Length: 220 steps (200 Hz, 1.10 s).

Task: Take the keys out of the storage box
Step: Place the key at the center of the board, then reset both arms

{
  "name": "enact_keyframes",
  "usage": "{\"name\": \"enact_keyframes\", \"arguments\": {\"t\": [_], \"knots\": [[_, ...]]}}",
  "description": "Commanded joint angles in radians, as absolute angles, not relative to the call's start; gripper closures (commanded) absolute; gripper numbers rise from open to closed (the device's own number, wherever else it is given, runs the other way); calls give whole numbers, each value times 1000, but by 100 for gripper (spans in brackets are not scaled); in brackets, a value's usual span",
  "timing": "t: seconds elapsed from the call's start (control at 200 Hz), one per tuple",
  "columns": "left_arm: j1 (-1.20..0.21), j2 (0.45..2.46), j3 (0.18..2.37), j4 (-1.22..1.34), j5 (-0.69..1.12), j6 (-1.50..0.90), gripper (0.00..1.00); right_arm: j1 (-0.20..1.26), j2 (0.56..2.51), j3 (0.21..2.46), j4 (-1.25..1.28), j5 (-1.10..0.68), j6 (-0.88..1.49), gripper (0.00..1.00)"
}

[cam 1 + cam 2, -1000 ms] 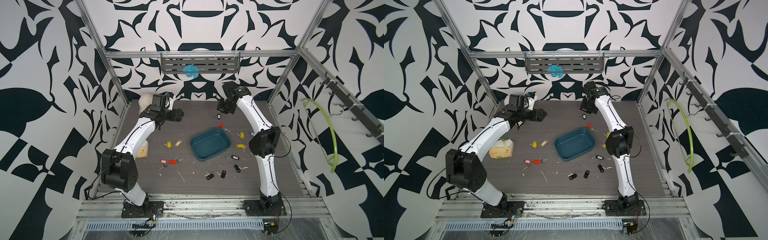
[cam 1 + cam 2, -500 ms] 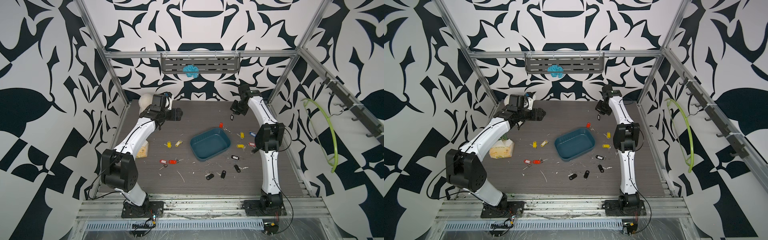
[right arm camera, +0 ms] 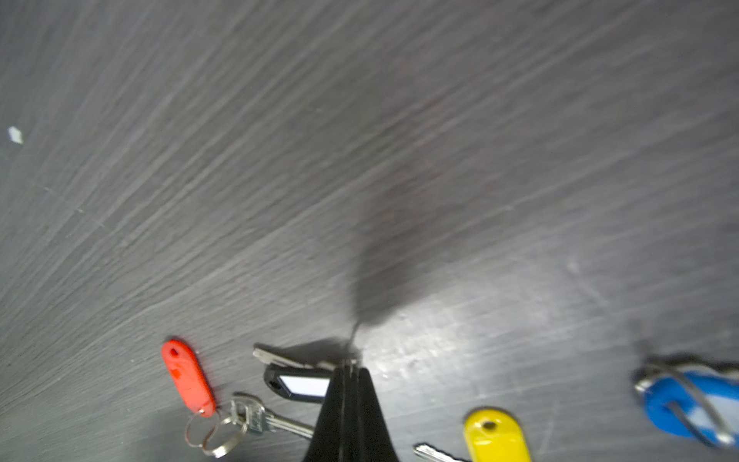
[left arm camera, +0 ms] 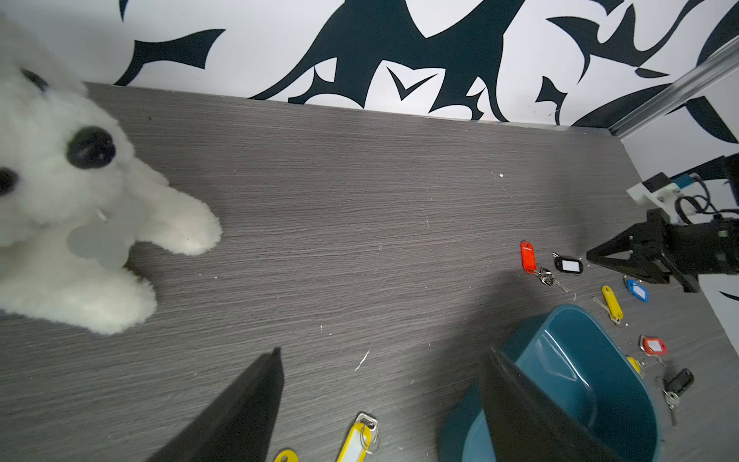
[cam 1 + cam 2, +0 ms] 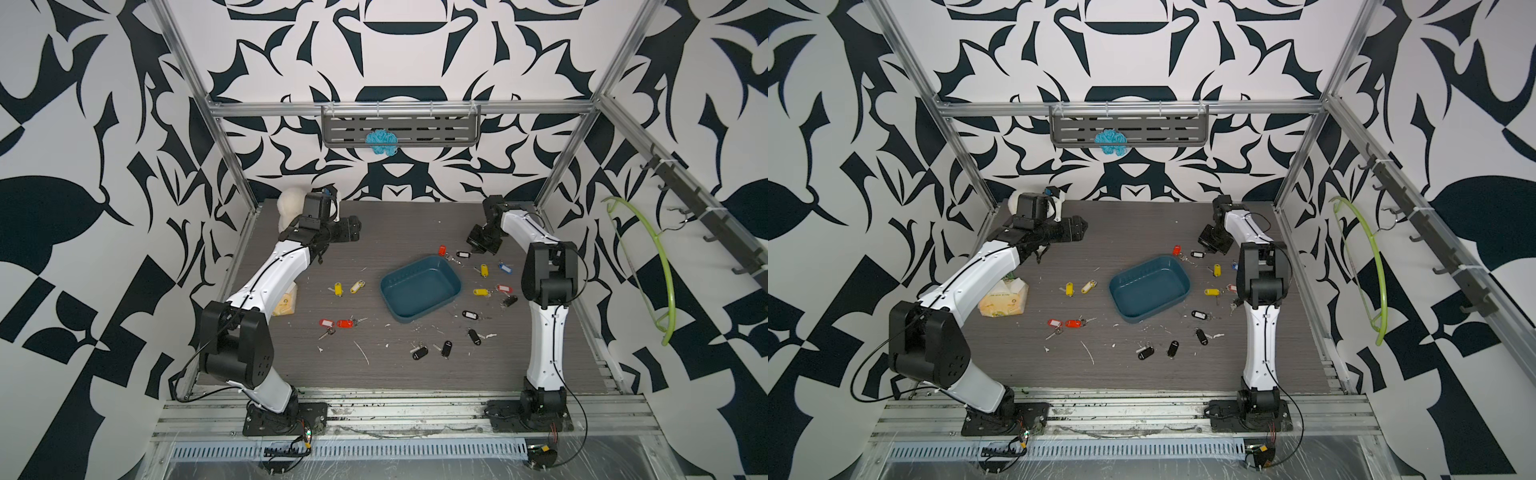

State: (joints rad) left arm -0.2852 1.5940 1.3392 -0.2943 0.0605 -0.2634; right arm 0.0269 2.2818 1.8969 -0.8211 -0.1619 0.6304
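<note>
Right wrist — pincer point(image 3: 350, 370) closed beside keys point(image 3: 300, 386).

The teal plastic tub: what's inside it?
Nothing: both top views show the dark teal plastic tub with a bare floor. The tagged silver keys lie around it. In the left wrist view, a finger of the left gripper covers part.

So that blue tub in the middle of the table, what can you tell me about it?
The storage box is a shallow, dark teal plastic tub, rectangular with rounded corners. It sits upright and open-topped on the grey table, turned at an angle to its edges, and looks empty. The keys lie scattered around it on the tabletop; nothing rests on its rim.
</note>
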Motion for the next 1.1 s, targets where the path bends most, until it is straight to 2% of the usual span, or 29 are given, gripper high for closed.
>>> {"name": "enact_keyframes", "arguments": {"t": [0.0,0.08,0.155,0.185,0.47,0.51,0.61,0.675,0.685,0.69,0.695,0.705,0.785,0.885,0.99,1.095], "knots": [[-277,1549,1310,-238,30,-308,16,12,2206,1862,-761,-167,610,84],[-272,1532,1291,-219,14,-325,16,5,2186,1842,-758,-157,587,57],[-269,1519,1276,-206,-5,-332,16,3,2163,1824,-756,-146,567,45],[-267,1513,1271,-200,-13,-334,16,3,2152,1816,-755,-139,560,37],[-247,1403,1221,-115,-117,-275,16,1,1936,1704,-646,-101,461,25],[-243,1371,1195,-76,-152,-254,11,3,1869,1645,-584,-96,439,25],[-228,1284,1094,43,-211,-168,10,12,1638,1377,-291,-70,350,24],[-216,1204,1017,110,-263,-138,9,27,1470,1139,-15,-17,273,22],[-213,1194,1005,117,-273,-137,9,30,1446,1092,42,-11,262,19],[-212,1191,1000,121,-277,-137,9,32,1435,1073,66,-9,252,16],[-210,1187,994,124,-283,-137,9,34,1421,1054,90,-7,243,8],[-207,1177,981,130,-289,-138,8,35,1398,1004,152,-4,228,2],[-169,1109,882,169,-346,-173,7,41,1246,697,527,-35,47,0],[-85,1037,750,192,-354,-287,6,37,1165,614,437,9,22,0],[4,984,600,267,-258,-356,6,40,1131,486,490,4,51,0],[18,1006,541,241,-285,-318,1,40,1147,392,557,33,58,0]]}}
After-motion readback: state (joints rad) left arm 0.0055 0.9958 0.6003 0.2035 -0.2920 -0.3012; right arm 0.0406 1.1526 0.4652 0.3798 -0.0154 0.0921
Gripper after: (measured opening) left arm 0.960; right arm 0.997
